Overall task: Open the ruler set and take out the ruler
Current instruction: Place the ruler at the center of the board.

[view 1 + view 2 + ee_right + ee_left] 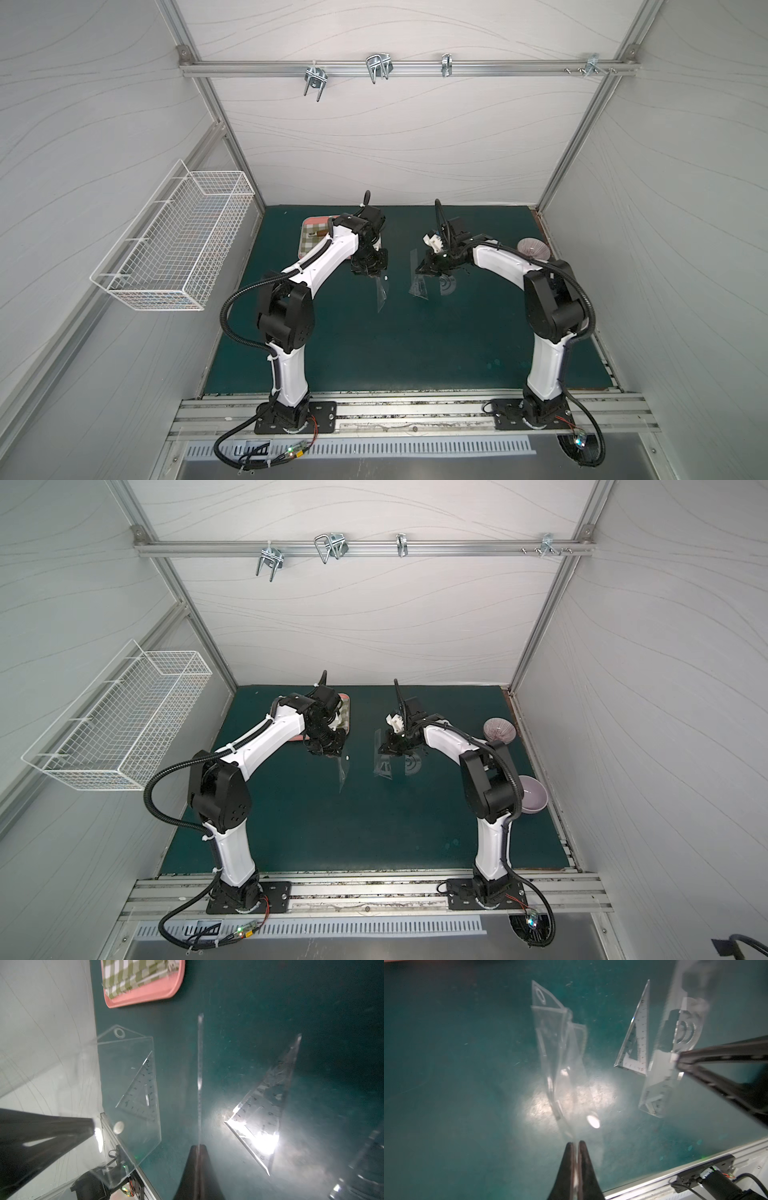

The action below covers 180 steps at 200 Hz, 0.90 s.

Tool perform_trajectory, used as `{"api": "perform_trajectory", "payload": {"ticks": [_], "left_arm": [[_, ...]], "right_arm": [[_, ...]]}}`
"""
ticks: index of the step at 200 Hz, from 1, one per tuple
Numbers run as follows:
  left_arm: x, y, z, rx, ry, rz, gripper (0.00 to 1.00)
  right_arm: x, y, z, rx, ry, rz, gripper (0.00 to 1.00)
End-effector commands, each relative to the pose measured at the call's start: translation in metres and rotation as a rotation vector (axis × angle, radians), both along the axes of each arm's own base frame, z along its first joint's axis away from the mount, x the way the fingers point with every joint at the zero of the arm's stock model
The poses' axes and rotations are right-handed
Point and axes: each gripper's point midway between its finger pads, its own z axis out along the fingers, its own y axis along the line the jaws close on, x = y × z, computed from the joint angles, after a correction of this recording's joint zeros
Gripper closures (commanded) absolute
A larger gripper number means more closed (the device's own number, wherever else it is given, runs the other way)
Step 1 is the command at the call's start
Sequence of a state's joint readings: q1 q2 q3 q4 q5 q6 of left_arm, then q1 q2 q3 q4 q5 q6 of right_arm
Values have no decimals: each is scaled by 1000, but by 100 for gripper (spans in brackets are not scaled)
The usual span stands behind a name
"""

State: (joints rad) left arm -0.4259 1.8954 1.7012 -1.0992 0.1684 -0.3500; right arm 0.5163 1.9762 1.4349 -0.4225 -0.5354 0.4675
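The ruler set [562,1053], a see-through pouch with a white snap button [592,1122], hangs above the green mat with my left gripper [576,1144] shut on its edge. In the right wrist view a set square shows through the ruler set [128,1084]. My right gripper [198,1147] is shut on a clear straight ruler [200,1084], seen edge-on, held in the air to the right of the pouch [381,291]. In the left wrist view that ruler [658,1076] sits in the right gripper [677,1061]. Both top views show the two grippers [370,272] [424,268] a short way apart.
A clear set square [420,289] and a protractor [446,286] lie on the mat under the right gripper. A pink-rimmed checked tray [145,995] sits back left. Two purple bowls [498,729] [532,793] stand along the right edge. A wire basket [174,245] hangs on the left wall.
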Motion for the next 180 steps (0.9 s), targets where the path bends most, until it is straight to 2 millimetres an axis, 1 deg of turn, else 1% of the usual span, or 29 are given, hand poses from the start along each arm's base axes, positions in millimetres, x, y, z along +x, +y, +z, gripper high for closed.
{"api": "perform_trajectory", "payload": {"ticks": [1, 25, 38, 54, 96, 118, 127, 180], "left_arm": [[-10, 23, -2, 75, 24, 2, 100], [-15, 31, -10, 100, 45, 5, 100], [-17, 35, -15, 113, 51, 7, 100], [-18, 38, -18, 125, 57, 9, 100], [-15, 37, -22, 124, 60, 12, 100], [-15, 36, -24, 123, 67, 11, 100], [-15, 36, -25, 123, 70, 12, 100], [-13, 36, -27, 128, 70, 12, 100]], "right_arm": [[-3, 33, -6, 36, 10, 49, 100], [-7, 57, -23, 48, 39, 77, 100], [-10, 65, -30, 48, 53, 84, 100], [-10, 70, -34, 50, 57, 88, 100], [-15, 67, -51, 22, 93, 84, 100], [-19, 64, -59, 4, 114, 84, 98], [-20, 62, -61, -1, 118, 82, 95], [-21, 56, -66, -45, 122, 76, 89]]}}
